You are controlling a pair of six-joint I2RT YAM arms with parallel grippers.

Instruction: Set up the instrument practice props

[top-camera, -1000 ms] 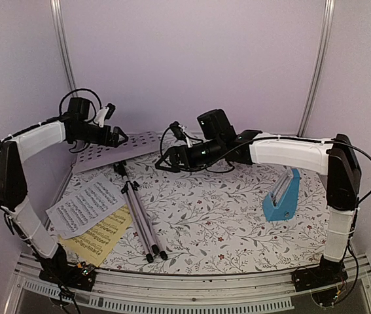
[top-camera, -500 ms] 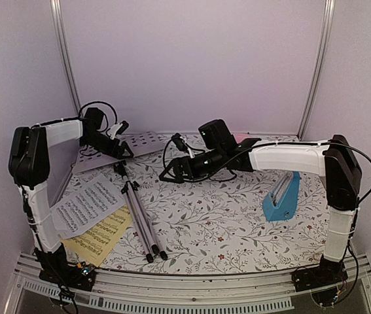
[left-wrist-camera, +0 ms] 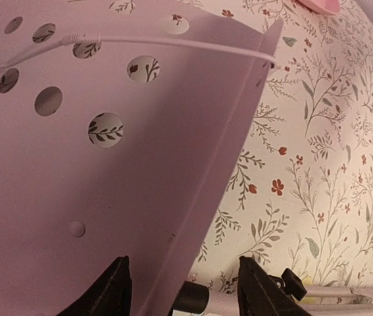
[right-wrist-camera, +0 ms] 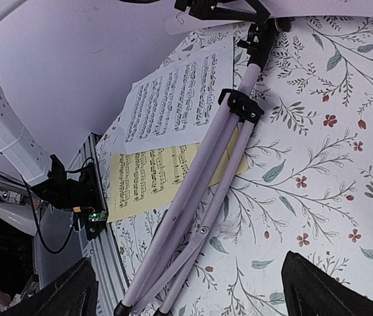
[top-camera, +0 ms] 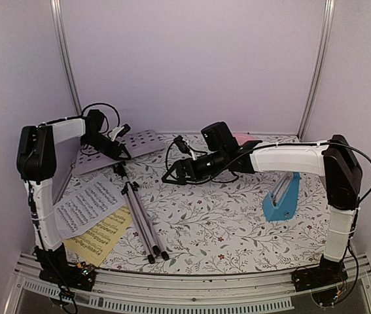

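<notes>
The left gripper (left-wrist-camera: 186,293) has swung down from a raised pose on the left. Its jaws, spread wide a second ago, have narrowed to a partial spread and now straddle the folded lower lip of the perforated pale desk (left-wrist-camera: 107,184). The two black fingertips sit on either side of that lip with a visible gap between them, so this looks like a closing move, not a finished pinch. Just beyond the fingertips is the dark collar where the desk joins the shaft of the silver tripod music stand (top-camera: 139,209). The stand lies flat on the floral tablecloth (top-camera: 224,222) with its legs folded, pointing away from this gripper toward the arm bases. The right gripper (right-wrist-camera: 193,276) has eased lower and toward the shaft. It hangs to the right of the folded legs with its jaws fully spread and nothing between them. Beyond the stand from the right gripper lies the white sheet of music (right-wrist-camera: 173,99), partly overlapping the yellow sheet of music (right-wrist-camera: 153,178). The small blue pyramid metronome (top-camera: 282,195) stands well behind the right gripper, beside that arm. None of the props has shifted, so the setup is probably just starting, with raising the stand as the first step.
</notes>
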